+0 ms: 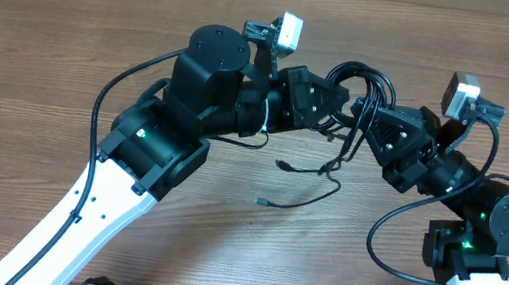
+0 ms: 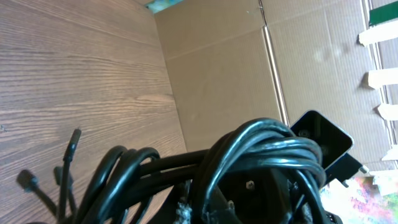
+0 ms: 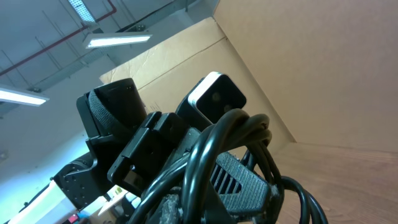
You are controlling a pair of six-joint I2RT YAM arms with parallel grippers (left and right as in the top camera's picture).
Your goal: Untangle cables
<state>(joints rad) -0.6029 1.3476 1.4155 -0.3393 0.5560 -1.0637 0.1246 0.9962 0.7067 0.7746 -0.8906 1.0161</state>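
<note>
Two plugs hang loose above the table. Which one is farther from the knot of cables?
The plug that is lower in the overhead view, alone against bare wood. The other plug is higher, closer to the knot.

We see a brown wood-grain worktop filling the overhead frame. Just below its centre, two thin loose ends of the cables hang above it, each tipped with a small plug.

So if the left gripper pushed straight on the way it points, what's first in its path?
The left gripper is shut on the cables, looped at its tips; just beyond them sits the right gripper, though depth is unclear.
</note>
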